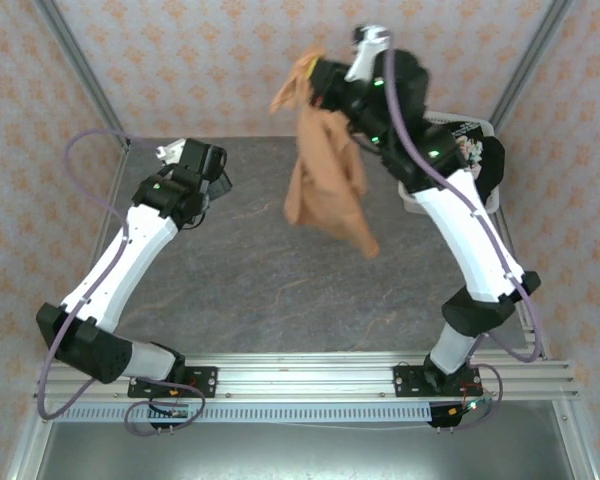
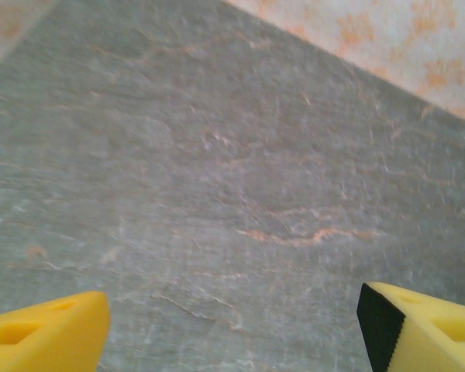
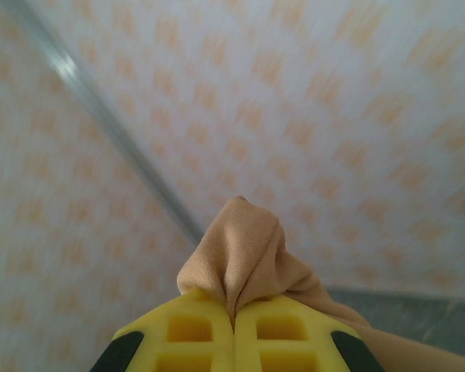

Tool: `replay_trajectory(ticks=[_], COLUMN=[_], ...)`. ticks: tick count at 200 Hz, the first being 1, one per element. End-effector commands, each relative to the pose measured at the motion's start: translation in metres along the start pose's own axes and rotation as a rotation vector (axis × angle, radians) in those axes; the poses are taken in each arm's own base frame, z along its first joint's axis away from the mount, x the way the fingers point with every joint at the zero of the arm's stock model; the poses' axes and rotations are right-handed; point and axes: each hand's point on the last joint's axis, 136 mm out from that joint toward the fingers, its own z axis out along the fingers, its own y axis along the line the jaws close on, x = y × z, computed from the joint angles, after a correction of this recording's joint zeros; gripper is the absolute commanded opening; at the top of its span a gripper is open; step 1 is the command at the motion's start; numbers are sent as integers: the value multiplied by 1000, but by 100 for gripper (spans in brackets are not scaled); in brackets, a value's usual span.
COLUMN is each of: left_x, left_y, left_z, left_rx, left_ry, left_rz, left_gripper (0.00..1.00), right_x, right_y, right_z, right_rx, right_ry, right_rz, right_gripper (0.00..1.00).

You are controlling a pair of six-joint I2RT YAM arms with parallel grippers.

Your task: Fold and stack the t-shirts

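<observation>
The right tool point(image 3: 234, 311) has its two yellow fingers pressed together on a pinched fold of the orange t-shirt point(image 3: 240, 260). From above, the right tool point(image 1: 318, 78) is raised high over the far side of the bench point(image 1: 240, 280), its arm bent at the elbow and stretched up and leftward. The orange t-shirt point(image 1: 325, 180) hangs from it in a crumpled, drooping column of soft matte cloth, its lower end in the air above the bench.

The left tool point(image 2: 232, 329) stands wide apart with nothing between its yellow fingers; the right-hand finger carries a black toothed pad point(image 2: 373, 325). It points down at bare grey stone-patterned bench point(image 2: 217, 170) veined with thin orange streaks. From above, the left tool point(image 1: 172, 153) is held well above the bench, left of centre, its arm folded.

Two t-shirts in all: the second, a black t-shirt point(image 1: 487, 160) with pink flowers, lies in one white plastic basket point(image 1: 412, 200) behind the right arm.
</observation>
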Motion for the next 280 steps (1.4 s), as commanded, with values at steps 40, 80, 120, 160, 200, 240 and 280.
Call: replay_trajectory(ticks=[40, 80, 120, 160, 200, 240, 280], left_x=[7, 40, 80, 102, 125, 155, 197], left_y=[64, 58, 33, 13, -1, -38, -80], left_z=[-22, -10, 12, 26, 37, 32, 17], left_rx=[-135, -79, 14, 50, 74, 219, 290], left_ry=[-49, 72, 236, 319, 409, 507, 550], left_rz=[-25, 12, 0, 22, 44, 165, 467], left_gripper=[87, 82, 79, 78, 74, 66, 74], right_x=[206, 288, 309, 275, 279, 256, 237], right_y=[-54, -87, -152, -262, -350, -423, -451], right_z=[42, 14, -23, -34, -12, -37, -69], right_rx=[74, 89, 266, 582, 845, 1152, 1214], right_ry=[497, 730, 780, 651, 643, 624, 590], right_rz=[26, 45, 180, 310, 335, 291, 307], right_gripper=[0, 0, 62, 73, 65, 57, 54])
